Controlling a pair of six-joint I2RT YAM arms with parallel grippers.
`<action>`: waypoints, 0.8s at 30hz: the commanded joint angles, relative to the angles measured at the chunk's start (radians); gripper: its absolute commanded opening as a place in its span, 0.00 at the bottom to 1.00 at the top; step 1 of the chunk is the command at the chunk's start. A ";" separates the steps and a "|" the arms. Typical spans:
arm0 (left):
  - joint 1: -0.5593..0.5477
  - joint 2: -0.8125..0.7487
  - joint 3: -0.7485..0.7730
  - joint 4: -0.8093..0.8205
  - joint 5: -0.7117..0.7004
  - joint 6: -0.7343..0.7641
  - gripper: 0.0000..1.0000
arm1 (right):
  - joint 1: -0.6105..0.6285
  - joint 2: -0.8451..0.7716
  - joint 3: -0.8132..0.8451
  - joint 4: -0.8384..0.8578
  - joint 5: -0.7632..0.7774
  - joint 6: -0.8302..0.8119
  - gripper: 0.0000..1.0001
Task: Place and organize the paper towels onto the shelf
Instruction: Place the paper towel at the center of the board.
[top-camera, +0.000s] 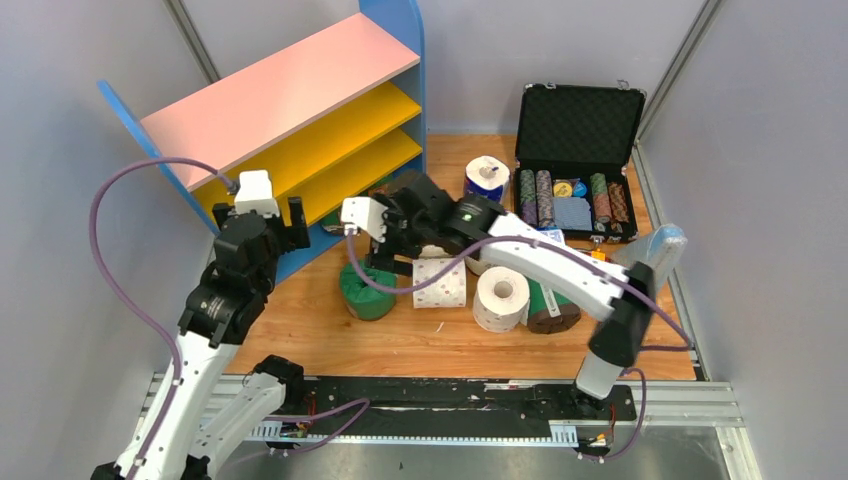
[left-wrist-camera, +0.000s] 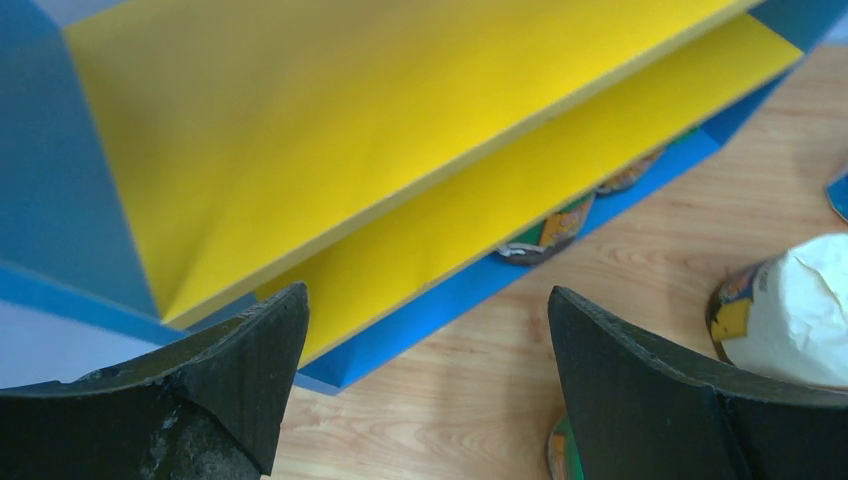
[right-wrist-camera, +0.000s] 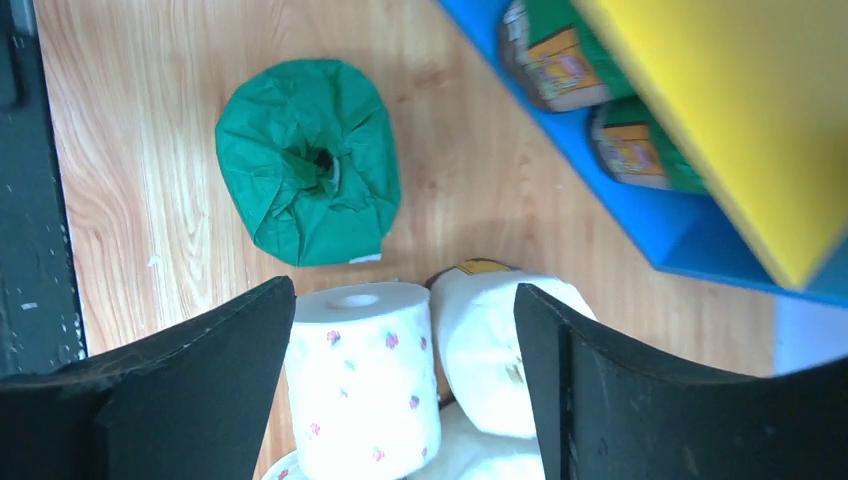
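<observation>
Both our grippers are spread wide holding nothing: under the right gripper (right-wrist-camera: 400, 390) sits a flower-dotted white roll (right-wrist-camera: 362, 385), crinkly green-wrapped roll (right-wrist-camera: 307, 160) just past it.

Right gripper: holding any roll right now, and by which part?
Nothing is held. The right gripper is open above the floral roll, with no contact visible. The left gripper is open and empty by the shelf.

I see an open black case (top-camera: 580, 125) at the far right of the wooden table (top-camera: 330, 345), foam-lined lid upright; inside it stand rows of poker chip stacks (top-camera: 537, 197) with a blue cloth-like square (top-camera: 573, 213) between them
</observation>
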 joint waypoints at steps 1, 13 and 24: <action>0.007 0.071 0.085 -0.074 0.140 -0.030 0.97 | -0.024 -0.215 -0.123 0.089 0.069 0.114 0.84; 0.004 0.416 0.198 -0.292 0.501 -0.002 0.96 | -0.072 -0.666 -0.521 0.147 0.647 0.503 1.00; -0.156 0.709 0.294 -0.438 0.338 0.069 0.94 | -0.074 -1.092 -0.768 0.124 0.775 0.650 1.00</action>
